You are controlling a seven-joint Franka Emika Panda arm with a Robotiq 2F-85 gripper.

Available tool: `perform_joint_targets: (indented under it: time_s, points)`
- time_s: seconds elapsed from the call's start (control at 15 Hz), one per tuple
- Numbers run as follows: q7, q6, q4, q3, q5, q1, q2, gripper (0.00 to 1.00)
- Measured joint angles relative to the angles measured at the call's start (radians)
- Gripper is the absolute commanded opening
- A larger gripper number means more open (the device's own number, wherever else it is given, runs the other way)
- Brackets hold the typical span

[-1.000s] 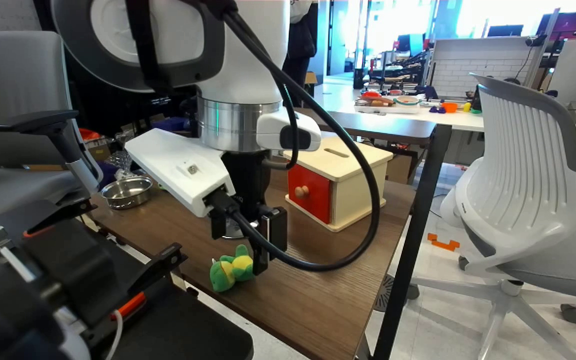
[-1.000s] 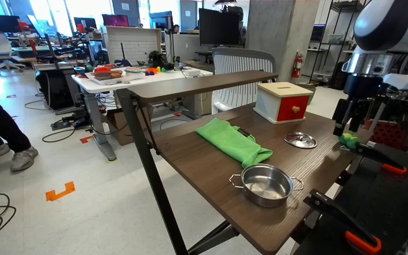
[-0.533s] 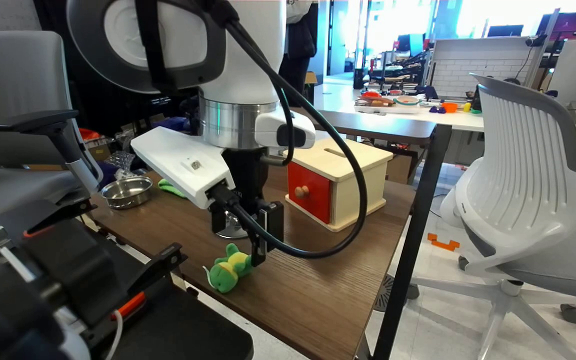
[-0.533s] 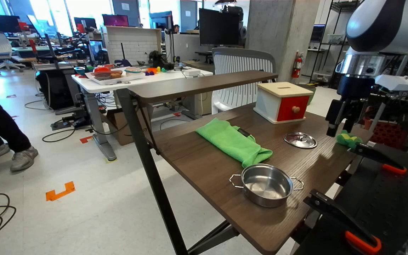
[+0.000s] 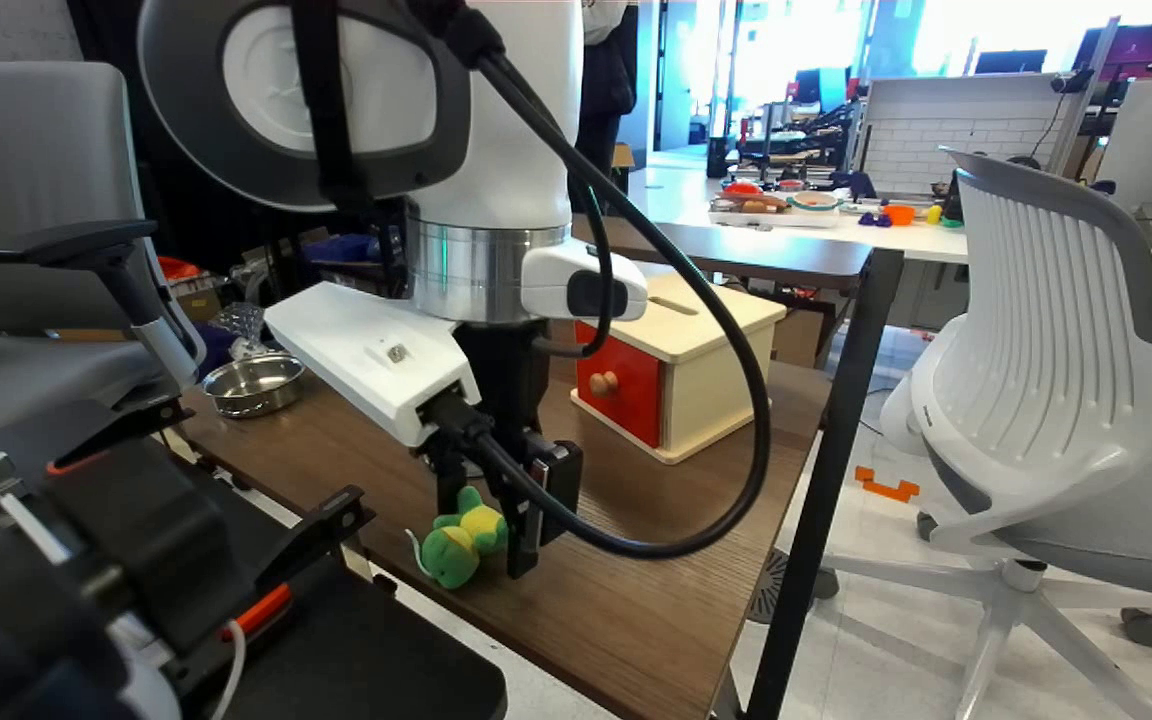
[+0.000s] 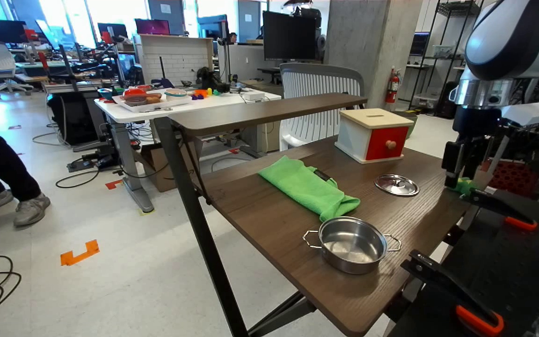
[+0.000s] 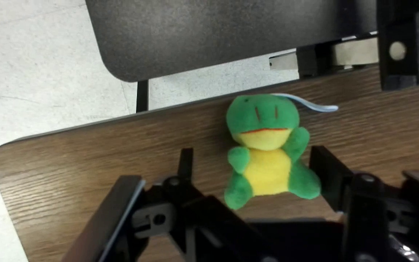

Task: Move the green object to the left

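The green object is a plush frog (image 7: 269, 171) with a yellow belly and a white strap. It lies on its back on the brown table (image 5: 626, 590) near the edge beside the black robot base. It shows in both exterior views (image 5: 451, 555) (image 6: 463, 186), partly hidden by the fingers in one of them. My gripper (image 7: 254, 162) is open and low over the table, its fingers on either side of the frog's lower body. In the wrist view the right finger (image 7: 327, 174) is against or very near a leg; the left finger (image 7: 185, 163) stands apart.
A wooden box with a red door (image 6: 375, 135), a metal lid (image 6: 396, 185), a folded green cloth (image 6: 309, 187) and a steel pot (image 6: 344, 264) stand on the table. Black clamps (image 6: 498, 206) (image 6: 452, 285) grip its edge along the robot base.
The frog shifted and turned slightly between one second and half a second ago, then stayed still. My gripper rose a little beside it, then came down around its body.
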Motion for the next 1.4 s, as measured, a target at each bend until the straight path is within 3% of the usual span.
perform_joint_targets:
  time_s: [0.27,0.47,0.8,1.07,1.4]
  points:
    - [0.031,0.001,0.032,-0.008,-0.034,0.031,0.020,0.18]
    - [0.060,0.001,0.071,-0.008,-0.035,0.054,0.037,0.02]
    - [0.060,0.012,0.077,-0.002,-0.034,0.058,0.026,0.03]
    - [0.038,0.058,0.010,0.022,-0.028,0.046,-0.037,0.03]
    - [-0.047,0.121,-0.094,0.118,0.072,0.015,-0.182,0.03]
